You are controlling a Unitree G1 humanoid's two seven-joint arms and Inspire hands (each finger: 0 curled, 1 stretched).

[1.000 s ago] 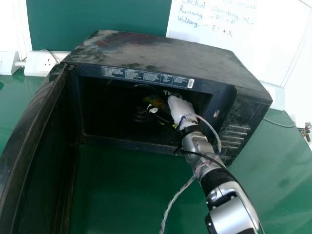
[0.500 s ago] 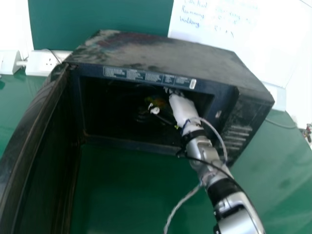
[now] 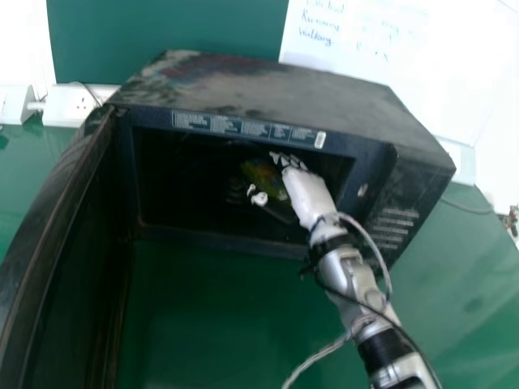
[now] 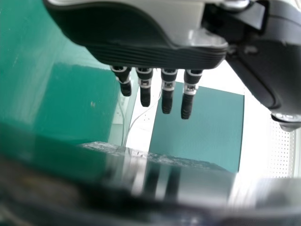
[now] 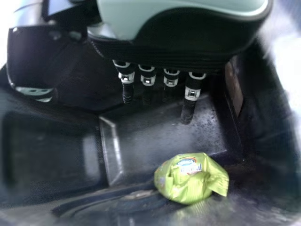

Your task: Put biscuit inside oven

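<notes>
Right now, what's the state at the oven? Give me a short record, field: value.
biscuit packet: green, inside the oven
oven door: open, on the left side
right hand: reaches into the oven, fingers extended, not gripping the packet
left hand: fingers extended, holding nothing
oven rests on: green table

Beyond the right hand [image 3: 308, 194], the whiteboard [image 3: 438, 81] glares almost blank, while deep shadow fills the oven [image 3: 178, 190] around that hand and soft highlights catch the green packet [image 5: 188, 181] near it. Past the left hand [image 4: 150, 56], the white wall [image 4: 255, 150] is bright, and a glossy surface [image 4: 117, 181] nearby throws back streaky reflections.
</notes>
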